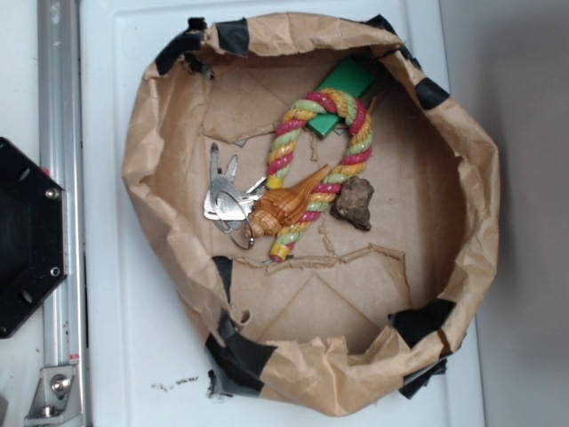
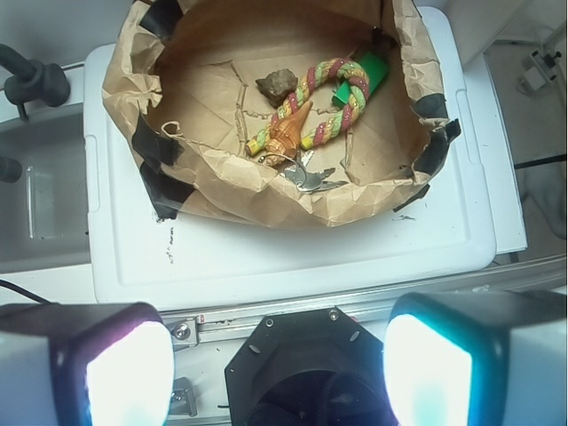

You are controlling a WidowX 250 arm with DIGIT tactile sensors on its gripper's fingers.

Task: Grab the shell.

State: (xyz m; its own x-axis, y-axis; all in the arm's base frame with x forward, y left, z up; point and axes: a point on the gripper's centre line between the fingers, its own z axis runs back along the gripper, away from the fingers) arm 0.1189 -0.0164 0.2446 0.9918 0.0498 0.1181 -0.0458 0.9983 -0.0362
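The shell (image 1: 286,205), a glossy orange-brown spiral conch, lies in the middle of the brown paper nest (image 1: 462,178), resting against the rope loop (image 1: 331,151). In the wrist view the shell (image 2: 288,130) shows far off inside the paper nest (image 2: 124,80). My gripper (image 2: 280,368) is open, well back from the nest and high above the arm's black base, with nothing between its two glowing fingers (image 2: 124,368). The gripper does not show in the exterior view.
A bunch of keys (image 1: 225,197) touches the shell's left side. A dark lumpy rock (image 1: 354,203) sits right of the rope, and a green block (image 1: 340,94) lies behind it. The nest sits on a white platform (image 1: 107,222); the black arm base (image 1: 27,236) stands left.
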